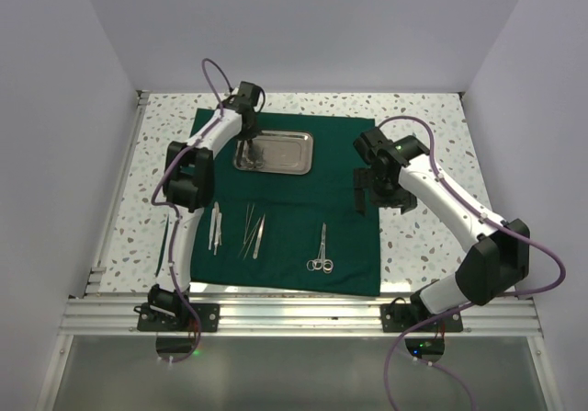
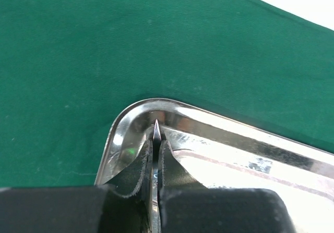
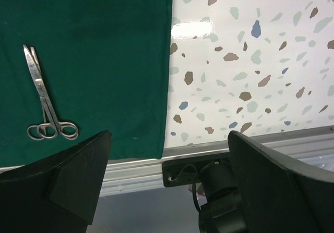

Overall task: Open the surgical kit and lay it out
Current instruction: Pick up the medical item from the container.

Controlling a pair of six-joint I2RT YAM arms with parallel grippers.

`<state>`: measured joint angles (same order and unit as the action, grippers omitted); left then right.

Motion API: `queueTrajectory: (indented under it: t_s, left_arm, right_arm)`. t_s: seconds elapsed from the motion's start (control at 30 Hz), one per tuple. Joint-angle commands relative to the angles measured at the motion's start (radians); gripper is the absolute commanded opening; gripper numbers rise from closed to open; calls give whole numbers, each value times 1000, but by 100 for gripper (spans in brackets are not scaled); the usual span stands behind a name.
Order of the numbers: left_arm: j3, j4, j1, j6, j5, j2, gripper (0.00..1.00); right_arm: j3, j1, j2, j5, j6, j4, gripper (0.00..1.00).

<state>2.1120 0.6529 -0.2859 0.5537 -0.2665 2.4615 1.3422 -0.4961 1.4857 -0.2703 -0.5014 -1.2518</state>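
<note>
From my seat the terrazzo table (image 1: 432, 117) carries the dark green cloth (image 1: 340, 209), already unfolded and lying flat, so I judge the opening step done. The steel tray (image 1: 289, 155) sits at 12 o'clock on the cloth. Along the near half, laid out and well apart from each other, are the ring-handled scissors (image 1: 321, 253) at 5 o'clock, a cluster of tweezers (image 1: 253, 232) at 7 and slim handles (image 1: 216, 225) at 8.

My left gripper (image 2: 156, 144) is down in the tray's left corner, clenched on a slim pointed instrument (image 2: 156, 130) whose tip pokes out between the fingers. I read that as a pick in hand; whether more remains in the tray I cannot tell.

The right gripper (image 3: 169, 134) hangs spread wide and empty over the cloth's 3 o'clock edge, with bare table on one side.

For room, there is free cloth between the tweezers and the scissors, and more at 4 o'clock. The tray wall rises just beyond the held tip, so I would lift clear before travelling. The aluminium rail (image 1: 303, 314) bounds the 6 o'clock side, just beyond the cloth's hem.
</note>
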Motion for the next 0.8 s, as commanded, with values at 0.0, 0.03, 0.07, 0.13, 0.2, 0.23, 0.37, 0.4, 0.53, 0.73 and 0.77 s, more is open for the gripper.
queueTrajectory:
  t_s: [0.0, 0.03, 0.07, 0.13, 0.2, 0.23, 0.37, 0.4, 0.53, 0.73, 0.77]
  left_arm:
    - [-41, 10, 16, -53, 117, 33, 0]
    - [-26, 2, 16, -64, 140, 24, 0]
    - [-8, 8, 16, -70, 165, 10, 0]
    - [51, 39, 16, -83, 184, -1, 0]
    - [89, 51, 16, -93, 210, -25, 0]
    - [94, 53, 16, -97, 219, -39, 0]
    - [97, 70, 16, -98, 262, -105, 0]
    - [95, 74, 16, -95, 288, -119, 0]
    - [40, 80, 14, -92, 320, -185, 0]
    - [-9, 123, 7, -89, 378, -300, 0]
    - [-12, 132, 2, -89, 385, -312, 0]
  right_arm:
    - [37, 8, -16, 3, 18, 20, 99]
    - [34, 8, -25, 8, 18, 26, 99]
    - [28, 8, -30, 6, 20, 31, 98]
    - [23, 7, -44, 9, 21, 38, 98]
    - [15, 10, -54, 16, 23, 49, 98]
    - [15, 10, -65, 17, 24, 54, 98]
    - [-1, 10, -100, 25, 31, 64, 98]
    - [-3, 10, -108, 28, 34, 66, 99]
    - [-18, 8, -151, 32, 40, 69, 98]
    - [-49, 8, -217, 43, 49, 75, 98]
    - [-57, 10, -225, 43, 53, 75, 98]
